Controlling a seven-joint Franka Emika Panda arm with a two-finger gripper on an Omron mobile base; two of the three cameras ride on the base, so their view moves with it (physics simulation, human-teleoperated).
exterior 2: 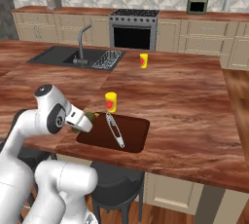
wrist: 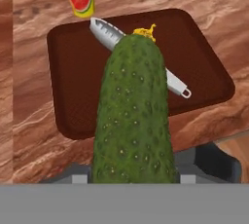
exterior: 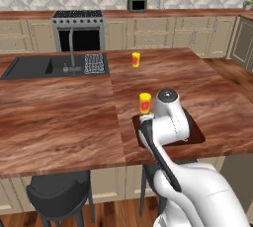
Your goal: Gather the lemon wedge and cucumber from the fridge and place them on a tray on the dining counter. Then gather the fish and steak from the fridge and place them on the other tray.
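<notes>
Hand view, tool point(wrist: 133, 172) clamped on cucumber point(wrist: 132, 116), above tray point(wrist: 73, 72), silvery utensil beneath.

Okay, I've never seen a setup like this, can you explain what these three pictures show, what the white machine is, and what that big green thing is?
The white machine is a robot arm on a driving base, in a simulated kitchen. Two pictures come from cameras on the base, behind the arm to its left and right. The third looks along the hand itself. The green thing is a cucumber, held in the hand above a dark brown tray on the wooden dining counter. On the tray lies a silvery object, and the small yellow piece is the dried blossom on the cucumber's tip. Two yellow canisters stand on the counter.
</notes>
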